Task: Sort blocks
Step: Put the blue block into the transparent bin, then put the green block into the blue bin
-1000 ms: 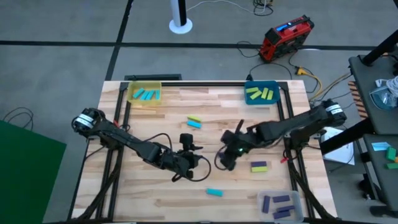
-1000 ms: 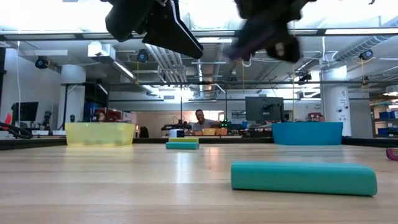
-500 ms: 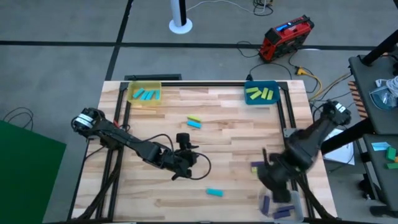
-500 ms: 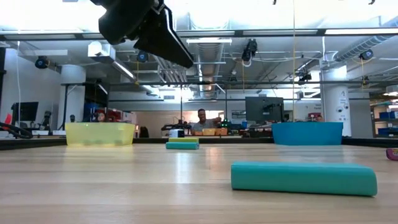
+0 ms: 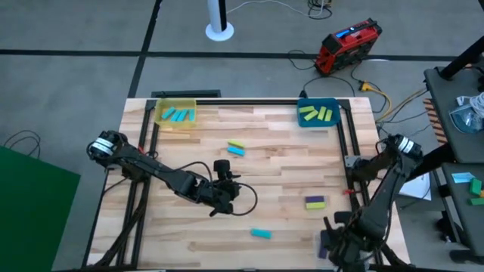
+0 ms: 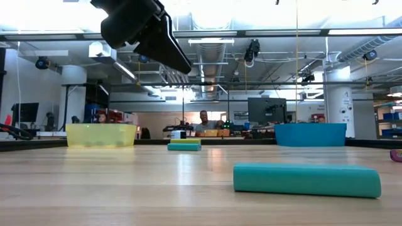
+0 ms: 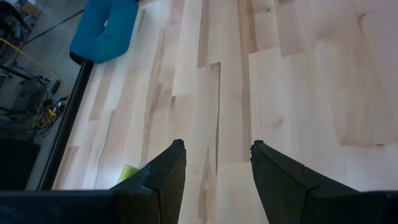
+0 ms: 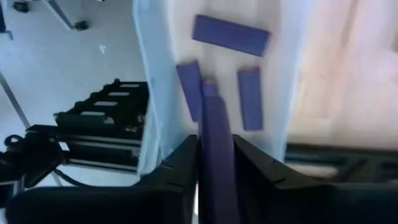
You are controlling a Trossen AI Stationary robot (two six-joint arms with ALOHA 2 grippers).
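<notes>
Scanning from the left, you find the yellow bin (image 5: pixel 176 113) at the far left corner with cyan blocks (image 5: pixel 177 115) in it. The left gripper (image 5: pixel 229 189) hangs above the middle of the table (image 5: pixel 272 151), its fingers (image 7: pixel 163 171) spread wide with nothing between them. A loose cyan block (image 5: pixel 260 233) lies on the near side of it and slightly to its right; a yellow-green and cyan pair (image 5: pixel 236 146) lies on its far side. Further right sit the blue bin (image 5: pixel 318 112) of yellow-green blocks at the far edge and a purple-and-yellow-green pair (image 5: pixel 314 202) on the wood.

At the near right corner, your right gripper (image 8: pixel 216 180) is clamped on a purple block (image 8: pixel 214 134), directly over the clear tray (image 8: pixel 149 81) where four purple blocks already lie. The held block's long axis runs out between the fingers toward the tray. Judging by that, opening the fingers is all that's needed.
</notes>
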